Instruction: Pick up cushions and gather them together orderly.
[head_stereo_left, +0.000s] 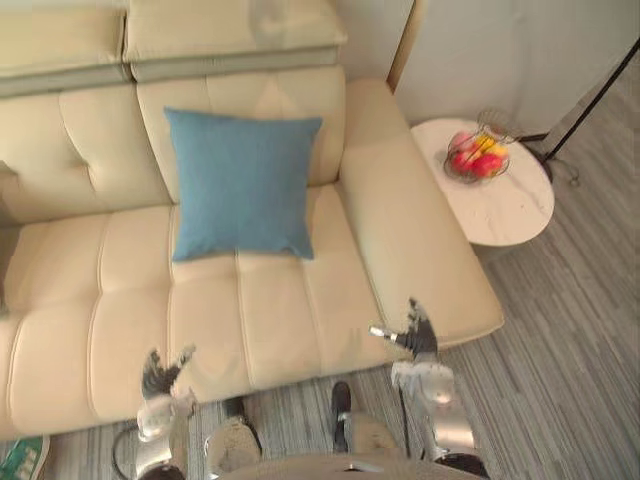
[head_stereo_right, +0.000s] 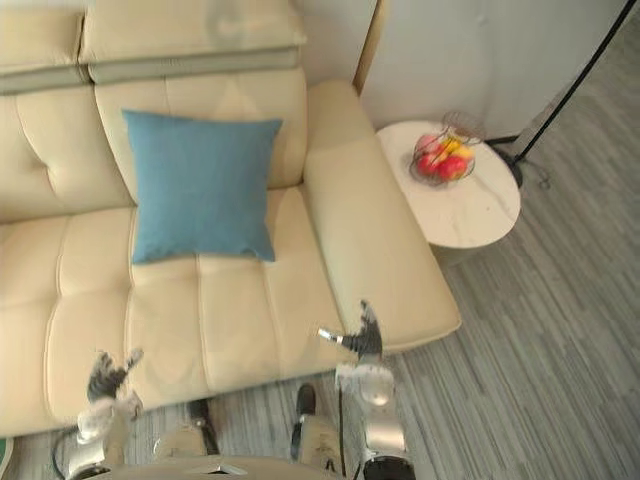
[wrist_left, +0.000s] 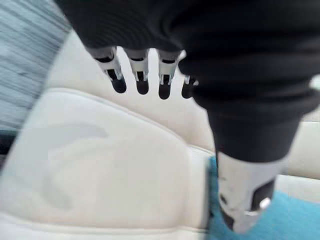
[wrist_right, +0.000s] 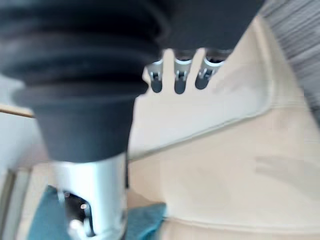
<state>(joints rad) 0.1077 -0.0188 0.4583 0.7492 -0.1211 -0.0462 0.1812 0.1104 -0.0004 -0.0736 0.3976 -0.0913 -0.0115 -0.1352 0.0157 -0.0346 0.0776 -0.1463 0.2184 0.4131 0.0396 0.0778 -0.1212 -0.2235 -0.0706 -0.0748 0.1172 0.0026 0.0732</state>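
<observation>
Left eye view: blue cushion (head_stereo_left: 243, 183) upright, leaning on sofa back (head_stereo_left: 90, 150).

Pretty clearly a living room in someone's home. Most of the frame is a big cream leather sofa (head_stereo_left: 270, 310) with stitched seat panels and padded headrests along the top edge. A blue cushion (head_stereo_left: 240, 185) leans on its backrest, a bit left of centre. In the upper right, just beside the sofa's armrest, there's a small round side table (head_stereo_left: 515, 215) with a pale marble-look top. On it sits a wire basket (head_stereo_left: 506, 158) of red and yellow fruit (head_stereo_left: 470, 158). Grey striped floor (head_stereo_left: 580, 350) runs down the right side, with a plain white wall (head_stereo_left: 500, 50) behind. A thin black pole (head_stereo_left: 595, 95) slants across the top right corner.
</observation>
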